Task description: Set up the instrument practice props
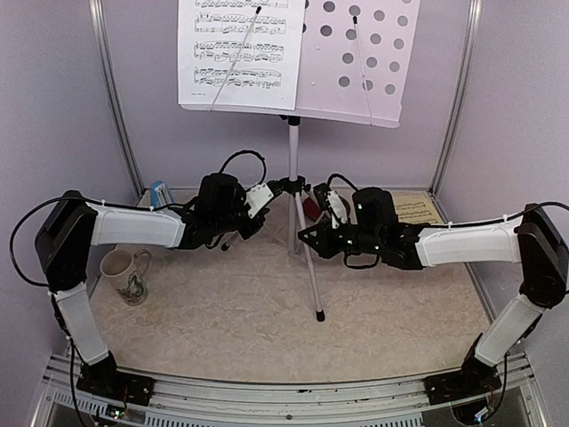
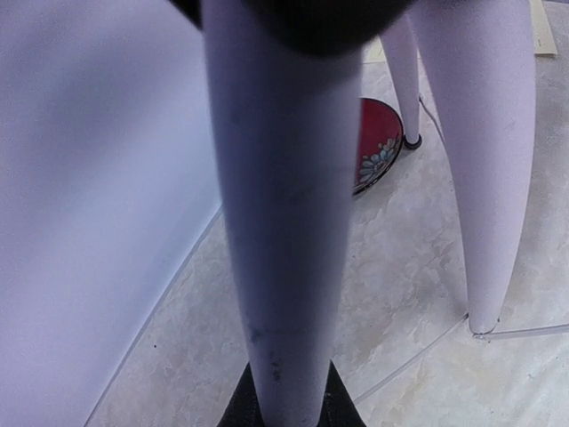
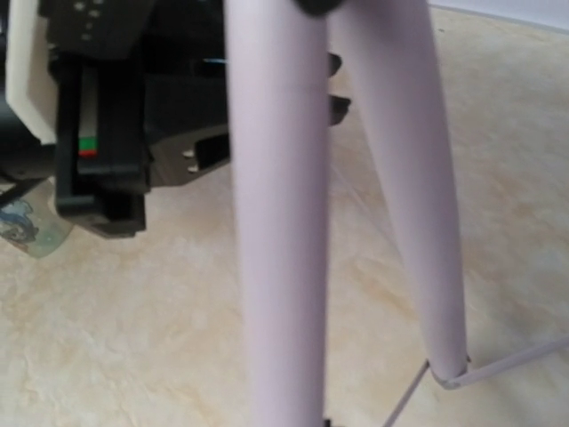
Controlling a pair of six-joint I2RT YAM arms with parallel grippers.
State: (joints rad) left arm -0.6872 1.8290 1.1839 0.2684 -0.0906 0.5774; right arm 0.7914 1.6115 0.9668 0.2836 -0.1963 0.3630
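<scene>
The white perforated music stand [image 1: 356,53] stands at the back on its silver tripod [image 1: 307,258], and a white music sheet [image 1: 236,49] rests on its left half. My left gripper [image 1: 274,189] is at the top of the tripod's legs. In the left wrist view it [image 2: 289,407] is shut on one leg [image 2: 284,222], with dark fingertips [image 2: 238,411] pressed against both sides. My right gripper [image 1: 313,203] reaches in from the right. Another leg [image 3: 276,249] fills its wrist view and hides its fingers. The yellow music sheet [image 1: 418,209] lies flat at back right. The blue metronome [image 1: 160,191] stands at back left.
A white patterned mug [image 1: 124,271] stands at the left beside my left arm. A red plate [image 2: 378,151] lies behind the tripod. The other tripod legs [image 2: 484,178] spread to the floor around both grippers. Pale walls close in on the left, right and back.
</scene>
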